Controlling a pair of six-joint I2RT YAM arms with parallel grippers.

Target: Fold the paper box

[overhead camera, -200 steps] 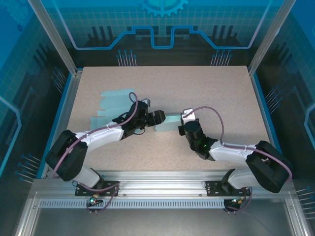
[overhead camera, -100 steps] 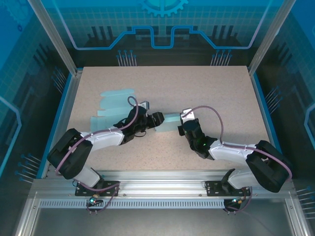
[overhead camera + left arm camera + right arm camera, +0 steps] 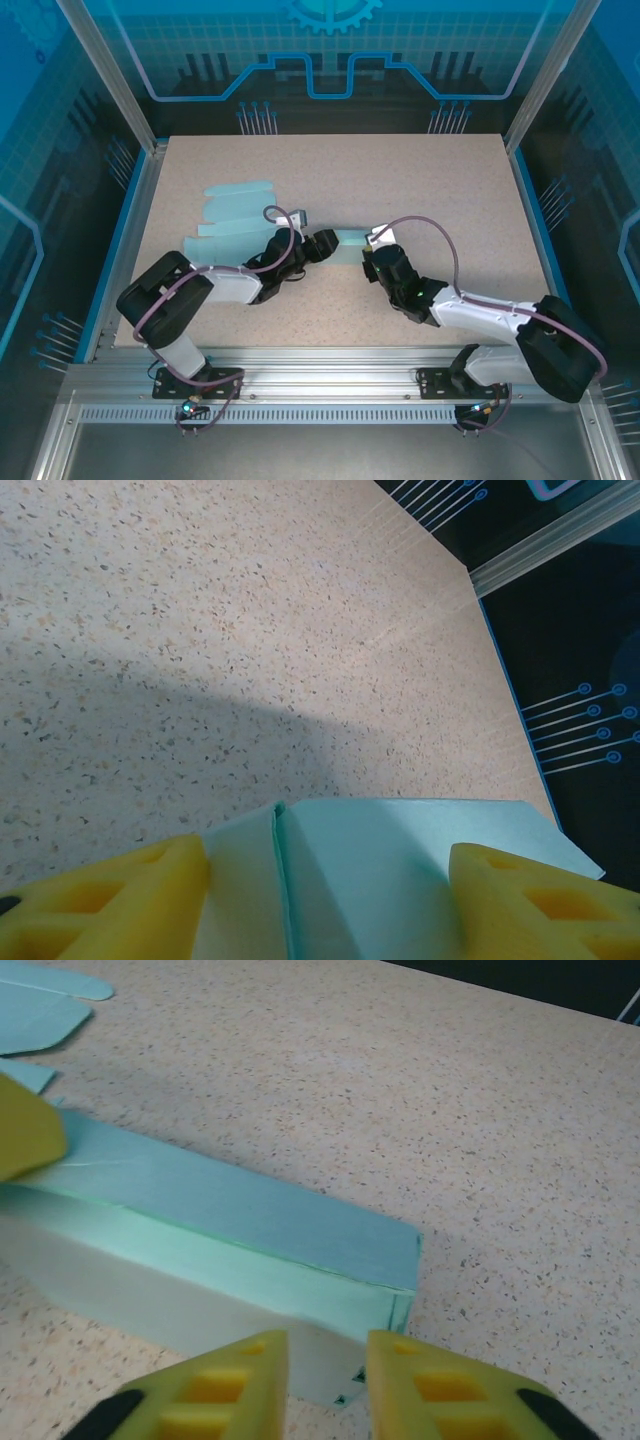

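The paper box (image 3: pixel 350 244) is a long pale-teal carton lying on the table (image 3: pixel 430 180) between the two arms. My left gripper (image 3: pixel 322 245) is on its left end. In the left wrist view the box (image 3: pixel 390 880) fills the gap, and a yellow finger (image 3: pixel 110 900) is at each side, but the gripper is not yet shut on it. My right gripper (image 3: pixel 328 1370) is open at the box's near right corner (image 3: pixel 340 1300). Its fingers (image 3: pixel 225 1385) stand a little apart in front of the pale side wall. One finger of the left gripper (image 3: pixel 25 1130) rests on the box's far end.
Several flat teal carton blanks (image 3: pixel 235 208) lie fanned out on the table behind the left arm; they also appear as blanks (image 3: pixel 40 1000) in the right wrist view. The table's right edge (image 3: pixel 500 650) drops to a dark gap. Aluminium frame posts (image 3: pixel 135 120) border the table.
The right gripper's jaws have parted from shut. The left gripper's jaws have narrowed onto the box's left end, and the left arm's elbow has swung to the right and slightly back.
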